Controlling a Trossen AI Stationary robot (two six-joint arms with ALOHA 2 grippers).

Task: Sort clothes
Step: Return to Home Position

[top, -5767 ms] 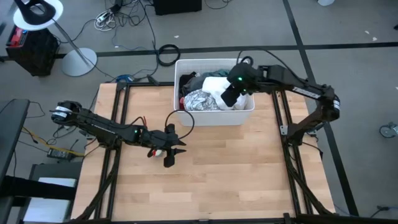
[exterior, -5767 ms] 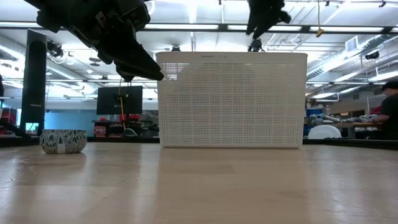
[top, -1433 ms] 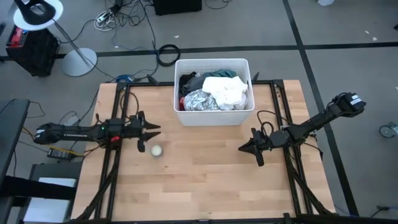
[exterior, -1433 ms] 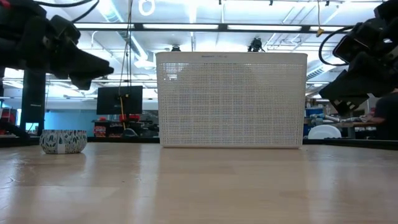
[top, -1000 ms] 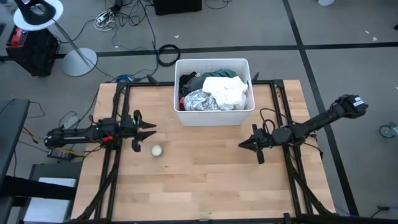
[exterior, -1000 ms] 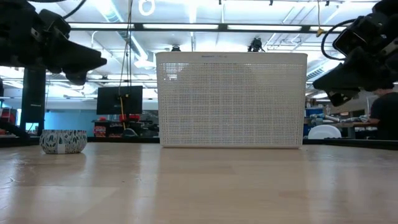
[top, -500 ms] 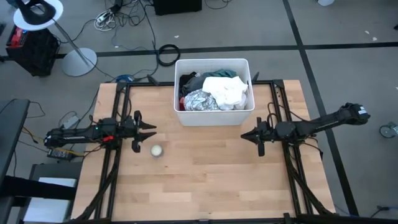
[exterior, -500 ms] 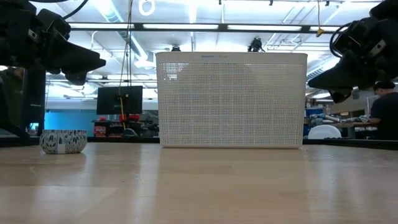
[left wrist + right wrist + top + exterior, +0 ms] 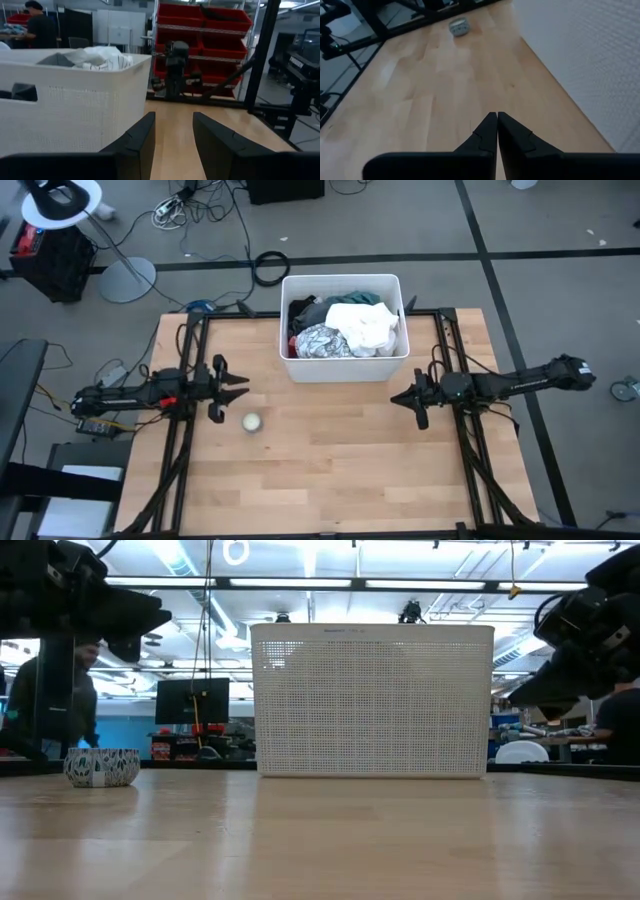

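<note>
The clothes lie heaped in the white bin at the table's far middle: a white piece on top, a white-patterned one beside it, dark and teal pieces behind. In the left wrist view they peek over the bin's rim. My left gripper hovers open left of the bin, pointing toward the table's right, with nothing between its fingers. Lower than it, my right gripper hovers shut and empty right of the bin, pointing left.
A small pale patterned tin rests on the wooden table just near of my left gripper and shows far off in the right wrist view. The bin's perforated wall stands mid-table. Bare wood spreads across the near half. A person stands beyond the table.
My right gripper has come down and away from the bin toward the table's near side as its arm stretched out flatter, and it has closed. The clothes and the tin have not moved.
</note>
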